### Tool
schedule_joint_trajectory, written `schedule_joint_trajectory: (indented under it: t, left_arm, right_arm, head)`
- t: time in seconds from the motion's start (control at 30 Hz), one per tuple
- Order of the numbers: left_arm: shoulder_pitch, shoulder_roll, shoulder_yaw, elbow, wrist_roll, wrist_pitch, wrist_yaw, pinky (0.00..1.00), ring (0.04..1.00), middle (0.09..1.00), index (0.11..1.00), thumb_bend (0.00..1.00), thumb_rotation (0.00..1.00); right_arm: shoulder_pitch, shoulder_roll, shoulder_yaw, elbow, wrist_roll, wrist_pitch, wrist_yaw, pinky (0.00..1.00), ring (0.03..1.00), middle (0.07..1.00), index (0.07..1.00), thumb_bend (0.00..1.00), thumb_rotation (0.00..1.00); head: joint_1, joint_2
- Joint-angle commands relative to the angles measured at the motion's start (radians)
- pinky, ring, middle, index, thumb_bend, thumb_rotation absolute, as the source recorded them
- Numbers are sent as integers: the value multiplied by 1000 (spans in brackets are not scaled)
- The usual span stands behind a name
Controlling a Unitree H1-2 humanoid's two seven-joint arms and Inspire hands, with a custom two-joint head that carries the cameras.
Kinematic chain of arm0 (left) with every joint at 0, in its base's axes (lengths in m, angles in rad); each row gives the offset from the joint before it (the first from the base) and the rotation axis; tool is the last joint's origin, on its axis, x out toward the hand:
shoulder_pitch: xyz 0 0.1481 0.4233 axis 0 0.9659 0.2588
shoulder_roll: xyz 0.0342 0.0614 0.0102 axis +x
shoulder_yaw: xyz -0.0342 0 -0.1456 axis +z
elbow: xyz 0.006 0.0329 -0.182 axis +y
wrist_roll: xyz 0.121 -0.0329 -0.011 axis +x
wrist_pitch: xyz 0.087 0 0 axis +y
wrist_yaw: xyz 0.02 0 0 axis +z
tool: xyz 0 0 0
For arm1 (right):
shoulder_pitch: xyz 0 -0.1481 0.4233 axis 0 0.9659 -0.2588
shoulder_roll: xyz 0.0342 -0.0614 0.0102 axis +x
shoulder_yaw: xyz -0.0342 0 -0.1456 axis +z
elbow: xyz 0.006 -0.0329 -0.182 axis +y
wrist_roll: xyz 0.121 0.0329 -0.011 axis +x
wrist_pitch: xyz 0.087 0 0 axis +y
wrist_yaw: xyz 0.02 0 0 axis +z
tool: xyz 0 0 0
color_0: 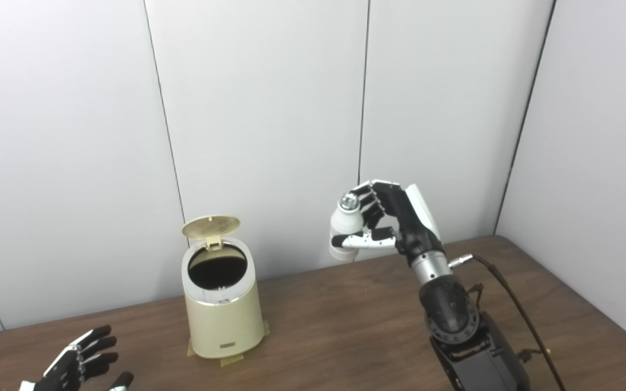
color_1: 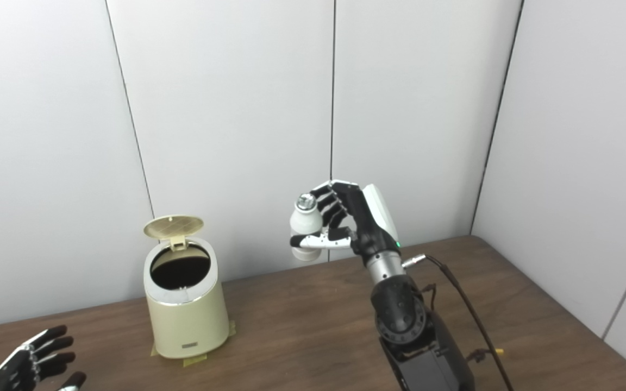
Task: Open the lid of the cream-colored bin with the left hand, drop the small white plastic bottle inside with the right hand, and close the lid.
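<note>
The cream-colored bin (color_0: 225,317) stands on the wooden table (color_0: 335,320), left of centre. Its round lid (color_0: 211,226) is tipped up at the back, and the dark opening (color_0: 217,270) shows. My right hand (color_0: 386,220) is raised well above the table, to the right of the bin, shut on the small white plastic bottle (color_0: 344,221). The bottle stands upright in the hand with its silver cap on top. My left hand (color_0: 76,364) lies low at the bottom left corner, open, away from the bin.
White wall panels (color_0: 258,108) close the back, and another wall (color_0: 601,163) runs along the right side. A black cable (color_0: 514,304) trails from my right wrist. Tape tabs (color_0: 231,359) sit under the bin's base.
</note>
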Motion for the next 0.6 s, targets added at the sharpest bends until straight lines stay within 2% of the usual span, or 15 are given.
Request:
schedule_joint_trajectory:
  t: [0.0,0.17,0.33,0.57]
  left_arm:
    - [-40,1,-2,-2,3,-47,17,727,736,784,831,554,0]
    - [-37,-11,-6,16,-9,-57,13,709,742,791,838,571,0]
    - [-33,-29,-10,26,-4,-66,22,695,745,796,835,604,0]
    - [-33,-47,-22,69,4,-116,41,638,722,780,814,651,0]
  right_arm:
    - [-70,4,3,-17,-1,-27,7,333,389,453,512,525,0]
    - [-105,47,19,25,13,-61,22,297,352,449,504,528,0]
    - [-128,86,60,25,-8,-42,44,285,339,430,520,524,1]
    - [-145,117,110,86,-27,-108,54,265,318,420,524,522,0]
  head:
    - [3,-1]
    - [47,-5]
    - [106,-8]
    - [192,-9]
